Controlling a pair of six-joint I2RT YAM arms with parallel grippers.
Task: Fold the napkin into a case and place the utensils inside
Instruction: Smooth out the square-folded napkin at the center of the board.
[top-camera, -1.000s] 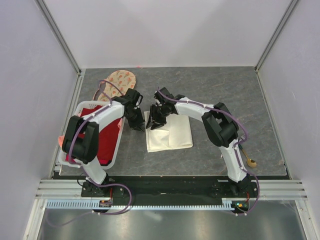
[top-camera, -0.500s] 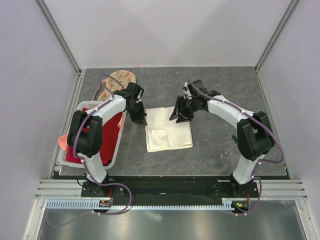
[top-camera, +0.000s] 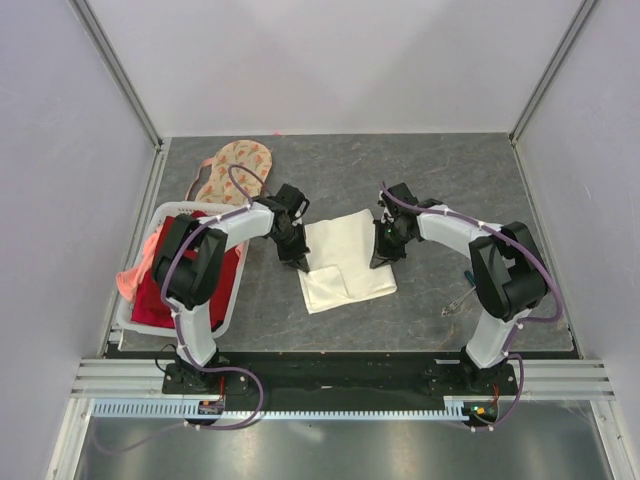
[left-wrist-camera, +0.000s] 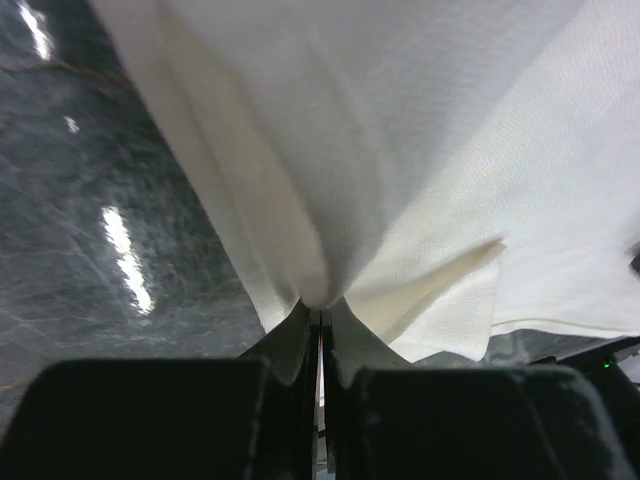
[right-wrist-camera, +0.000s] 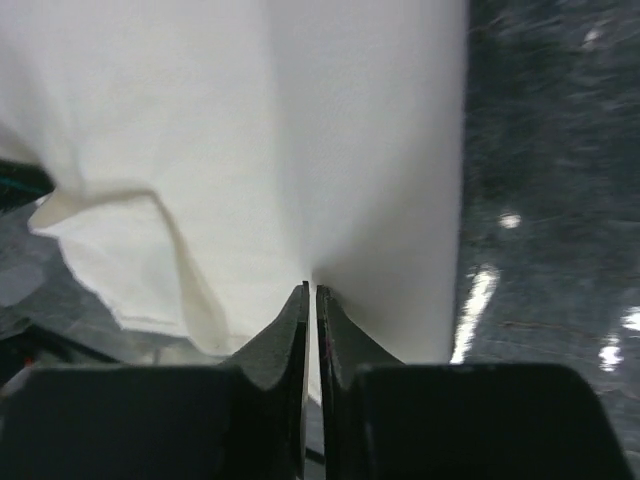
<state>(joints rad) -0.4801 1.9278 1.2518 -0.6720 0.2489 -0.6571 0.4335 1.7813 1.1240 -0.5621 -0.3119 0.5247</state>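
Clamps napkin (top-camera: 345, 262) from opposite sides: left hand (top-camera: 303, 263) closed tight on its left edge, right hand (top-camera: 381, 258) closed tight on its right edge, stretching it between.

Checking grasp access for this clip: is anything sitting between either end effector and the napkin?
Nothing visible does. The left end effector pinches the napkin at its left edge, the right end effector at its right edge. Both are shut on it, with no object between.
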